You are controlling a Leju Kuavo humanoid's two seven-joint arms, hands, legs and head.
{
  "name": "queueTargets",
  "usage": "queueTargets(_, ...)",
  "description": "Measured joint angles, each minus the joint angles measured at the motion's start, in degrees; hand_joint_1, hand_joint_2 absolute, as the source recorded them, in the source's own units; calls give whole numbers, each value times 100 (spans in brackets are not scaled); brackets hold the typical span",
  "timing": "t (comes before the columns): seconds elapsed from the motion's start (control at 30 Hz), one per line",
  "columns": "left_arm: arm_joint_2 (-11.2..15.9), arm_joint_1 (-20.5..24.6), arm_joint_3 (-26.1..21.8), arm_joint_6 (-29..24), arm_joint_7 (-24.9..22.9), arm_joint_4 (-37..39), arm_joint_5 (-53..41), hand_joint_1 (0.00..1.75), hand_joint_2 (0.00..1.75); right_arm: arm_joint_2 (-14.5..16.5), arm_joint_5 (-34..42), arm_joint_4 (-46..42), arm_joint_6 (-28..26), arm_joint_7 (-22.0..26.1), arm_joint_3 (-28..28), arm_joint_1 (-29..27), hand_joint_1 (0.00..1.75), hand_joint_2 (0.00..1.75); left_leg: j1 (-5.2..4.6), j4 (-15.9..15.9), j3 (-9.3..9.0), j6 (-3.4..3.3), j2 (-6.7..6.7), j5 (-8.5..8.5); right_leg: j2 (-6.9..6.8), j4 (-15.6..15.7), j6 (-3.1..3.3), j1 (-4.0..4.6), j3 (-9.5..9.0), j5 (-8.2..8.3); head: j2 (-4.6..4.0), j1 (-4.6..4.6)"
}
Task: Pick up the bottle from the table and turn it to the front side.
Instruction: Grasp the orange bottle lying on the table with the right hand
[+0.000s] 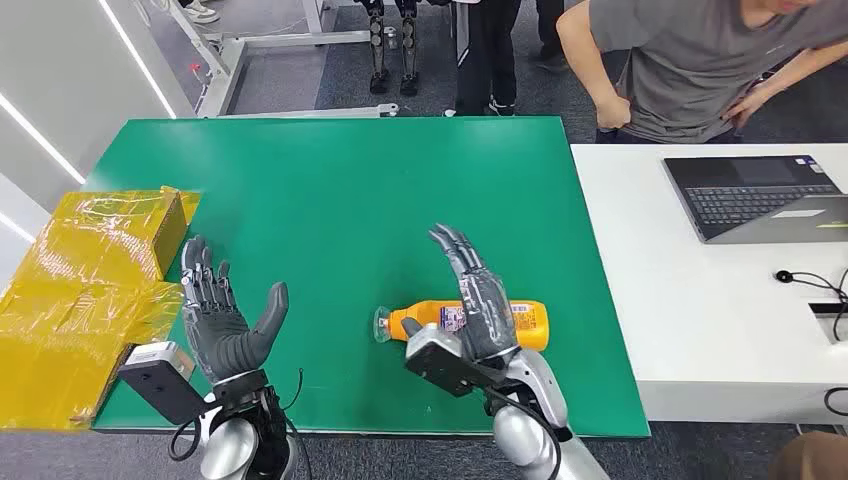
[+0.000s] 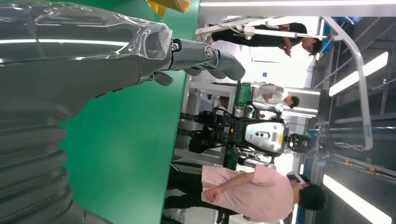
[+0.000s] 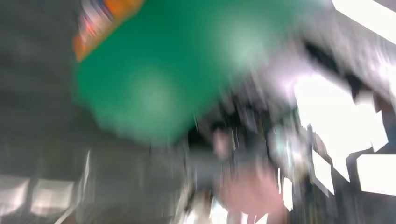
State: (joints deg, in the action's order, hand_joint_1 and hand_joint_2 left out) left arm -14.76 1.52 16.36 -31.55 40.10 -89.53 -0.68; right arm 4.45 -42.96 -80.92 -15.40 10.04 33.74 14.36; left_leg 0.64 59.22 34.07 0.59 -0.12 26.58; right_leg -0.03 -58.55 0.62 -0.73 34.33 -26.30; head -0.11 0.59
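An orange bottle [image 1: 420, 321] with a clear cap and a printed label lies on its side on the green table [image 1: 340, 190], cap toward the left. My right hand [image 1: 478, 300] hovers over the bottle's middle, fingers extended and together, hiding part of the label; I cannot tell whether it touches. The right wrist view is badly blurred, with a strip of the orange bottle [image 3: 105, 21] at one corner. My left hand [image 1: 222, 320] is raised and open to the bottle's left, holding nothing; its fingers [image 2: 205, 56] stretch out over the green surface.
Yellow wrapped boxes [image 1: 90, 270] lie at the table's left edge. A white table [image 1: 690, 320] with a laptop [image 1: 760, 195] and cables adjoins on the right. A person in a grey shirt [image 1: 690, 60] leans in behind it. Another person [image 2: 252, 191] and a robot stand beyond.
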Motion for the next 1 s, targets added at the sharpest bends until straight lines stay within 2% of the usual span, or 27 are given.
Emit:
queueTargets(0.1,3,1,-1,10,0,2,0,0,175,-83,-201,95,163,-139,22,128,0,175,0,0,1,-1,-2,-1,-2,0,0,0,0,0,0,0)
queueTargets(0.27,5,8,-1,99,-6,2,-15,0,175,-379,-795,294,1007,-579,114,367,0,175,0,1,2,-1,-6,0,-2,1,0,0,1,-1,0,1)
queueTargets(0.53,27,17,-1,180,-54,3,-28,0,175,-824,-1064,532,1369,-573,122,468,0,175,-1,2,4,-2,-9,1,-3,4,-1,0,1,-1,0,1)
queueTargets(0.7,38,81,1,229,-66,42,10,0,175,-1098,-1160,640,1928,-504,210,570,0,175,-1,2,4,-2,-9,0,-3,3,-1,-1,0,0,0,1)
queueTargets(0.87,75,168,18,252,-104,104,120,0,175,-1555,-1016,753,2500,-492,420,791,0,175,-2,4,3,-2,-10,0,-4,3,-2,-1,-1,1,0,1)
queueTargets(1.0,106,198,41,250,-107,134,173,0,175,-1895,-909,796,2728,-576,539,906,0,175,-2,5,4,-3,-9,1,-2,4,-3,-1,-1,1,0,1)
